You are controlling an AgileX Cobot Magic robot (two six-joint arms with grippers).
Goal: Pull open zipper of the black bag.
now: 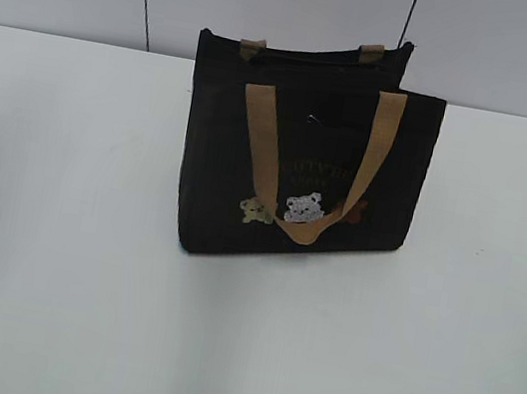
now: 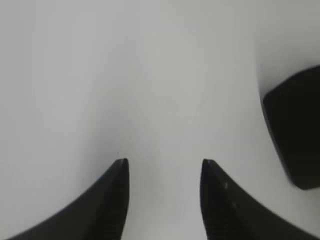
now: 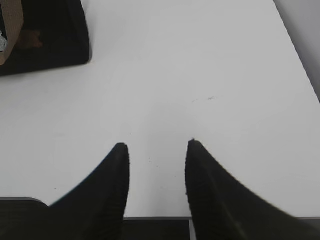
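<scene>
Standing upright toward the far edge of the table (image 1: pixel 43 302), roughly midway along it, the black bag (image 1: pixel 231 151) faces you with its bear patches (image 1: pixel 302 207) forward and one tan handle (image 1: pixel 258 140) draped down the front. The zipper (image 1: pixel 307 58) should run along the top seam, but from the exterior view you only get a thin dark line there, and a pull cannot be made out with any certainty.

Your left gripper (image 2: pixel 164 165) hangs over bare table with its jaws partly apart and nothing between them; a corner of the bag shows at the right edge of its wrist view. Your right gripper (image 3: pixel 157 147) is also part-open and empty, near the table's near edge, with the bag's lower corner well off at the top left of its view.

Watch for these, as I judge it: the soft bag will likely slide or tip if you tug the pull without bracing the body; the draped handle could be pinched in place of the pull; and black on black makes the pull easy to miss
</scene>
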